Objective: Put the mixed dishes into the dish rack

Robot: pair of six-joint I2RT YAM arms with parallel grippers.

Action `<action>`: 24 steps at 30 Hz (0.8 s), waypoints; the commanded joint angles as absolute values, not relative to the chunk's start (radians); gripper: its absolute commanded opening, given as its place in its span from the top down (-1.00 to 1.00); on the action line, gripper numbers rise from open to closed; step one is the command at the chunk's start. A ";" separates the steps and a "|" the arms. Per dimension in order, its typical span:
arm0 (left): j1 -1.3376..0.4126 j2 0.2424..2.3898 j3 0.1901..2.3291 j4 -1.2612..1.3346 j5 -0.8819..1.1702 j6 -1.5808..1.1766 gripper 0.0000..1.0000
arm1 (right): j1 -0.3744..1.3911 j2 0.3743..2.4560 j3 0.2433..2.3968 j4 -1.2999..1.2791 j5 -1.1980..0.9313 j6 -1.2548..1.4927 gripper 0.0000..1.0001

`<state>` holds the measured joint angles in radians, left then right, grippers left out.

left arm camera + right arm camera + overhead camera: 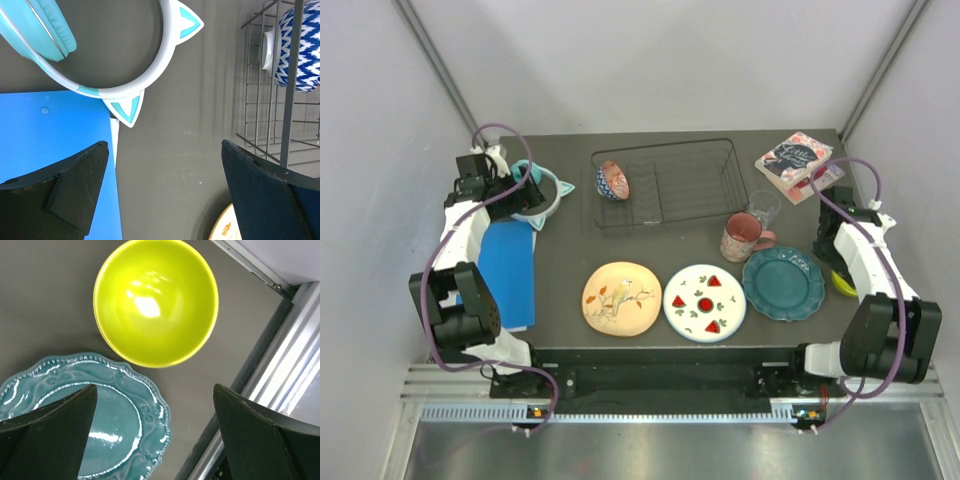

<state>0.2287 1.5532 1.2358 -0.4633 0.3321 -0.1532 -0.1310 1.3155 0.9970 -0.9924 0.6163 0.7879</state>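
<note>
The black wire dish rack (680, 185) stands at the back centre, with the red-blue patterned bowl (612, 180) tilted in its left end; rack (289, 100) and bowl (300, 50) also show in the left wrist view. The bird-print plate (621, 298), watermelon plate (705, 302), teal plate (783, 283) and pink mug (742, 236) lie on the table. The yellow-green bowl (156, 300) sits beside the teal plate (100, 415) near the right edge. My left gripper (165, 165) is open and empty left of the rack. My right gripper (155, 405) is open and empty above the bowl and the teal plate.
Teal cat-ear headphones (535, 190) and a blue folder (507, 272) lie at the left under my left arm. Floral books (797, 160) lie at the back right, with a clear glass (763, 206) behind the mug. The table's metal edge rail (280, 365) is in front of the yellow-green bowl.
</note>
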 commanded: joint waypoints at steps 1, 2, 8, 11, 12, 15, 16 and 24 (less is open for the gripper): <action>0.235 1.554 1.229 -0.400 0.354 -0.143 -0.98 | -0.169 1.362 1.045 -0.885 0.583 0.758 -0.93; 0.233 1.557 1.229 -0.399 0.351 -0.141 -0.98 | -0.172 1.373 1.049 -0.876 0.581 0.758 -0.92; 0.233 1.578 1.215 -0.394 0.338 -0.132 -0.98 | -0.181 1.460 1.046 -0.822 0.600 0.756 -0.88; 0.233 1.569 1.206 -0.396 0.331 -0.127 -0.98 | -0.192 1.494 1.025 -0.792 0.612 0.756 -0.84; 0.235 1.563 1.206 -0.396 0.330 -0.127 -0.98 | -0.192 1.502 1.017 -0.787 0.611 0.756 -0.80; 0.235 1.552 1.200 -0.397 0.328 -0.127 -0.98 | -0.192 1.537 1.009 -0.756 0.612 0.764 -0.64; 0.236 1.551 1.201 -0.396 0.330 -0.129 -0.98 | -0.193 1.546 1.014 -0.764 0.606 0.781 -0.59; 0.239 1.526 1.216 -0.414 0.319 -0.124 -0.98 | -0.195 1.578 0.993 -0.761 0.653 0.782 -0.59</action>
